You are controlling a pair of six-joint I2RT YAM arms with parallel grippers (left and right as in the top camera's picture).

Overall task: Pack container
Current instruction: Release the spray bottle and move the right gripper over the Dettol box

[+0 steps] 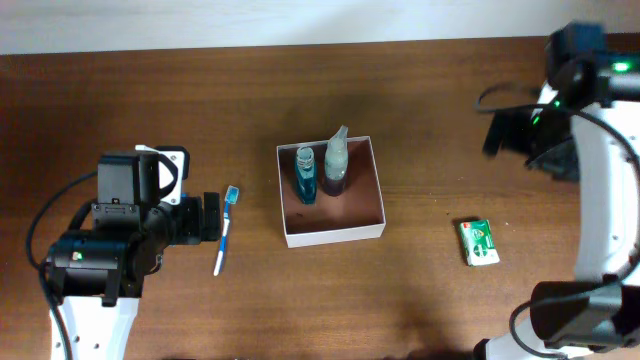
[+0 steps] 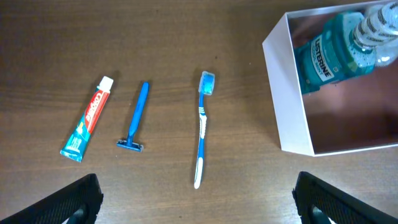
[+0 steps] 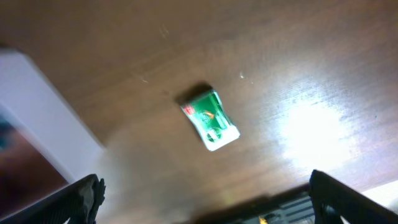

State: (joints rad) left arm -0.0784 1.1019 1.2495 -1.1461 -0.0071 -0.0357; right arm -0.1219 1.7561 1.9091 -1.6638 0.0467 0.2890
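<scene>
The container (image 1: 331,233), a white-walled box with a reddish-brown inside, stands mid-table. It holds a teal mouthwash bottle (image 1: 305,176) and a clear bottle (image 1: 336,160). My left gripper (image 1: 206,218) is open and empty, just left of a blue toothbrush (image 1: 226,230). The left wrist view shows the open jaws (image 2: 198,199) near the toothbrush (image 2: 202,127), with a razor (image 2: 136,118), a toothpaste tube (image 2: 89,126), the container (image 2: 283,93) and the mouthwash bottle (image 2: 329,53). My right gripper (image 1: 496,134) is open and raised at the far right. Its blurred view shows the open jaws (image 3: 202,199) above a green packet (image 3: 211,120).
The green packet (image 1: 479,242) lies on the table right of the container. The razor and toothpaste are hidden under my left arm in the overhead view. The container's white wall (image 3: 43,112) shows at the left of the right wrist view.
</scene>
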